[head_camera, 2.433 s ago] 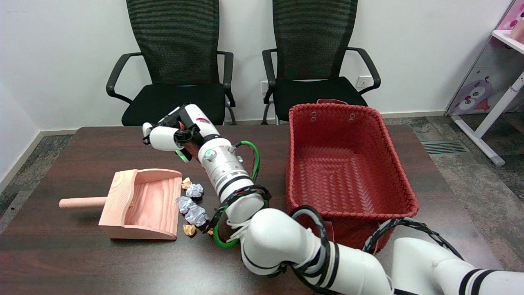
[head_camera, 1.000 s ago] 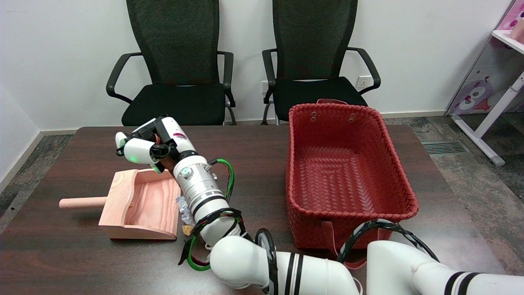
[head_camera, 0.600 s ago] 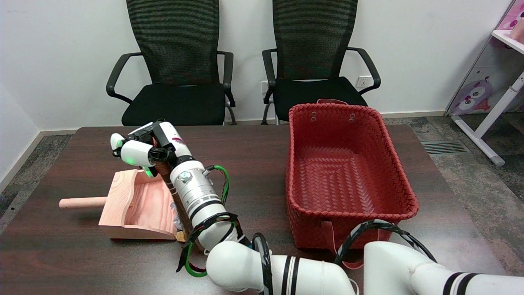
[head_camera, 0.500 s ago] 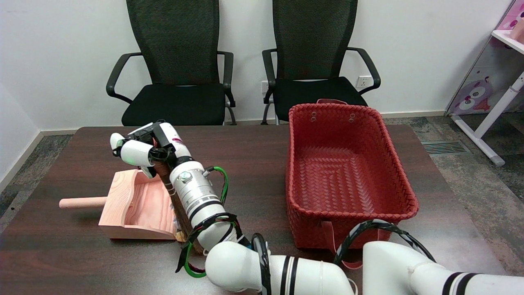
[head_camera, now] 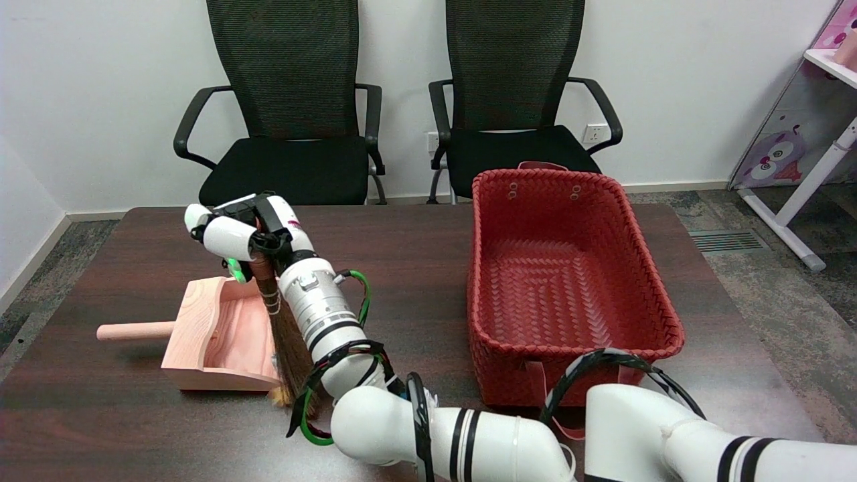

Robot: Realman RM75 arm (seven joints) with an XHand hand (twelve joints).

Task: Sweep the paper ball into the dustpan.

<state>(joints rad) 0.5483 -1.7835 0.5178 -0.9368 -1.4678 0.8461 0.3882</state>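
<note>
No paper balls (head_camera: 276, 365) show plainly now; over the last seconds our broom (head_camera: 284, 341) has swept left to the dustpan (head_camera: 221, 335) mouth, so they are likely inside or hidden.
We work on a dark wooden table (head_camera: 415, 254), red woven basket (head_camera: 569, 268) beside us, two office chairs (head_camera: 288, 100) behind; our right hand (head_camera: 234, 234) has its fingers wrapped round the broom handle.

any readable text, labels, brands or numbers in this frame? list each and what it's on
No text can be read.
Right hand: a small dark red mark on its white shell, too small to read.
Panel at the right edge: a cartoon owl picture, no words legible.
Wall socket: no marking legible.
</note>
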